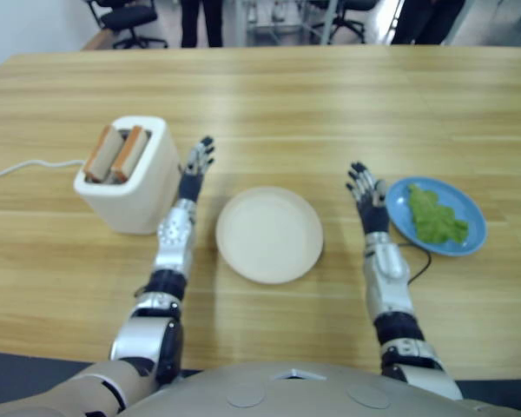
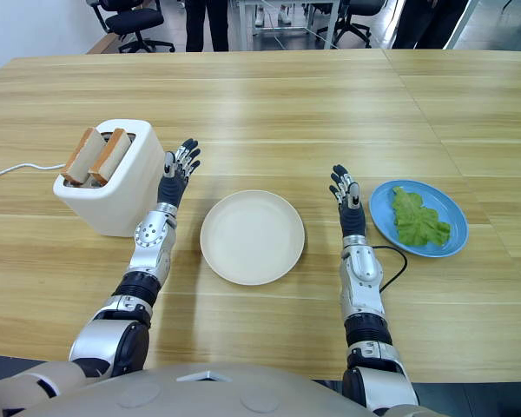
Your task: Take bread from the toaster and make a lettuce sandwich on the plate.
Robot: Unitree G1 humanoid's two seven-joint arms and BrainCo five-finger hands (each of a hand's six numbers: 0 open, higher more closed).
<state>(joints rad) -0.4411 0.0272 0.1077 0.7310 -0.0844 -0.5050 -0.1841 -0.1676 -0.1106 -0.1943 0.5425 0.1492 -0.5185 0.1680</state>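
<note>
— Left hand, quick.
— My left hand (image 2: 178,167) is out over the bench (image 2: 269,104), just beside the toaster (image 2: 113,201), on the side that faces the plate (image 2: 252,239). The fingers are apart and stretched forward, with nothing in them. I can't tell if they touch the toaster wall.
— Right one?
— My right hand (image 2: 346,198) is forward too, between the plate and the blue dish (image 2: 458,217), nearer the dish's rim. The fingers are straight and spread a little, holding nothing (same pose as the left, roughly).
— Bread?
— Two slices of bread (image 2: 81,156) stand in the toaster's slots side by side. Their tops poke out and both lean a bit. The toaster is white and sits on my left, near the plate but apart from it.
— Lettuce?
— The lettuce (image 2: 417,219) lies flat on the blue dish on my right, well apart from the toaster.
— Plate position?
— It is round and cream-coloured, on the bench between my two forearms. It is about level with my wrists and touches neither arm.
— Anything else on the bench?
— A white cord (image 2: 17,169) runs from the toaster's left side off toward the view's left edge. A thin black cable (image 2: 398,261) loops beside my right wrist, close to the dish's near rim (can't see where it ends).
</note>
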